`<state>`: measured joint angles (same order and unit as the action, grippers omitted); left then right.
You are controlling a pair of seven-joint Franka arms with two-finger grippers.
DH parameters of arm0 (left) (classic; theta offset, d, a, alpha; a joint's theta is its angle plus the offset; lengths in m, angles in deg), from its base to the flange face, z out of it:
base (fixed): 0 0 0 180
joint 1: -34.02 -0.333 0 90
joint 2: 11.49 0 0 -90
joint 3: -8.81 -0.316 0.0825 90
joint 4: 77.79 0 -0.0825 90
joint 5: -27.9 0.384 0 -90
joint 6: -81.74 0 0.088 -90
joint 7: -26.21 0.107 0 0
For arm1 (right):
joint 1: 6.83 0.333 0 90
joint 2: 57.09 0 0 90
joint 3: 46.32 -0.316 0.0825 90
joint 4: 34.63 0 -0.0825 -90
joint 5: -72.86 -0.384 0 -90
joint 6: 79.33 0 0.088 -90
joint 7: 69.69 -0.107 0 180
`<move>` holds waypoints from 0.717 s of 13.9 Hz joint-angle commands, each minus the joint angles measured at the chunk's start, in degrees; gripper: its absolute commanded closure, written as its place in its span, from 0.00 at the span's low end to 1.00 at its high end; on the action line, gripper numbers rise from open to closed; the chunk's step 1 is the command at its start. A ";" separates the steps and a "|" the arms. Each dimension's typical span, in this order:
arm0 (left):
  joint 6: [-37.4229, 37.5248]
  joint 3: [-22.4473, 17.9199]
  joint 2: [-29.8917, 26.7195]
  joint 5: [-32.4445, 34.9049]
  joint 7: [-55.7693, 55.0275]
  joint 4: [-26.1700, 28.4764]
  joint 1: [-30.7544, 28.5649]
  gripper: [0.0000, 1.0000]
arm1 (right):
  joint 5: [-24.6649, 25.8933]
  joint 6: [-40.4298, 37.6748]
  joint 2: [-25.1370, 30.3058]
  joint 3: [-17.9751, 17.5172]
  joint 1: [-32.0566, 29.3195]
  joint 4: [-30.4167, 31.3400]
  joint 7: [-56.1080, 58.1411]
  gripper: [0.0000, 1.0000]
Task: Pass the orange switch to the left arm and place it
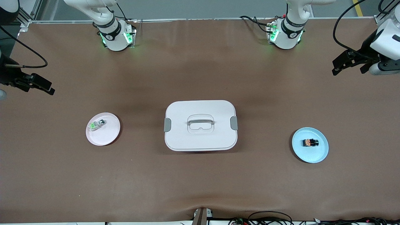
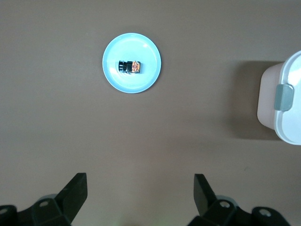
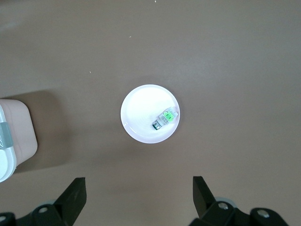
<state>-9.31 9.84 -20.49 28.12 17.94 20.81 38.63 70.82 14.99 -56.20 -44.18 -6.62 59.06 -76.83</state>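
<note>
While box (image 1: 200,125) sits between, plates (image 1: 103,129) flank it

Two plates sitting on the brown tabletop (image 1: 200,181)
Pink plate (image 1: 107,136) holding a green switch (image 1: 95,125); blue plate (image 1: 318,153) lying toward the left arm's edge.

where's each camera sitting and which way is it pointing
Front view: high across the table, facing both bases; left gripper and right gripper hang open at the table's ends.
Left wrist view: looks down on the blue plate with the orange switch; finger shows.
Right wrist view: looks down on the pink plate.
All views share the box.
</note>
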 commanded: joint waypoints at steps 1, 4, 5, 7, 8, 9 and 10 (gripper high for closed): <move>0.87 0.28 -2.69 0.48 1.06 1.95 0.58 0.00 | -0.59 0.87 1.66 0.67 0.85 1.58 -0.33 0.00; 0.87 0.99 -3.13 0.75 1.14 1.95 0.49 0.00 | -0.59 0.96 1.40 0.67 0.58 1.32 -0.33 0.00; 0.87 0.99 -2.70 0.75 1.23 1.87 0.32 0.00 | -0.59 0.96 1.31 0.76 0.49 1.23 -0.33 0.00; 0.87 1.07 -2.17 0.75 1.32 1.43 0.40 0.00 | -0.77 0.87 1.31 0.76 0.41 1.14 -0.42 0.00; 0.87 1.07 -1.64 0.66 1.49 1.08 0.32 0.00 | -0.77 0.78 1.31 0.85 0.32 1.14 -0.42 0.00; 0.87 0.99 -1.12 0.66 1.50 0.29 0.14 0.00 | -0.60 0.61 1.31 0.85 0.49 0.79 -0.34 0.00; 0.87 0.99 -0.41 0.66 1.58 -0.50 0.14 0.00 | -0.59 0.43 1.22 0.76 0.67 0.00 -0.33 0.00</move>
<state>-8.80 10.79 -22.03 28.16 18.35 22.02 38.87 70.82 15.29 -56.14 -43.90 -6.62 59.02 -76.84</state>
